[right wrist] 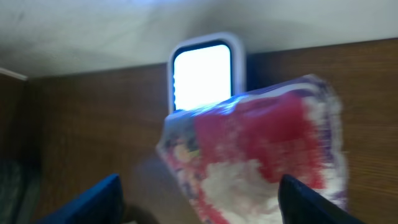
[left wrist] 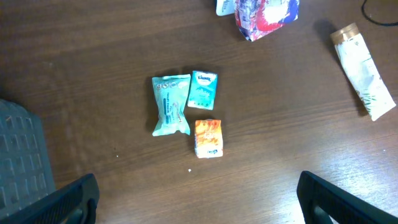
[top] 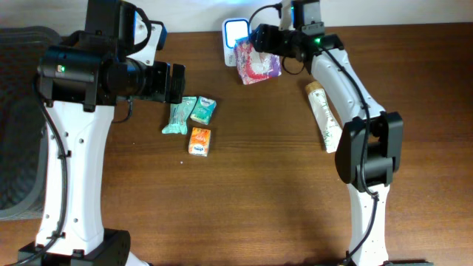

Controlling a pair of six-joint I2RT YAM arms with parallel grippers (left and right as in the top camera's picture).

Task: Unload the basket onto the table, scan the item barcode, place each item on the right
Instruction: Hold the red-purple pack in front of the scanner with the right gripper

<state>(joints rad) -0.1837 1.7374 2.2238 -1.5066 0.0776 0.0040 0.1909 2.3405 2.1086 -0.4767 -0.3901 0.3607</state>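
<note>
A red, white and purple pouch lies blurred beyond my right gripper's fingers, just in front of the lit white scanner. The jaws stand wide apart, and a gap shows between the left finger and the pouch. From overhead the pouch lies below the scanner at the table's back edge, with the right gripper over it. My left gripper is open and empty, hovering high over the table.
A teal pack, a small tissue pack and an orange pack lie together left of centre. At the right lies a white tube. A dark grey bin stands off the left edge.
</note>
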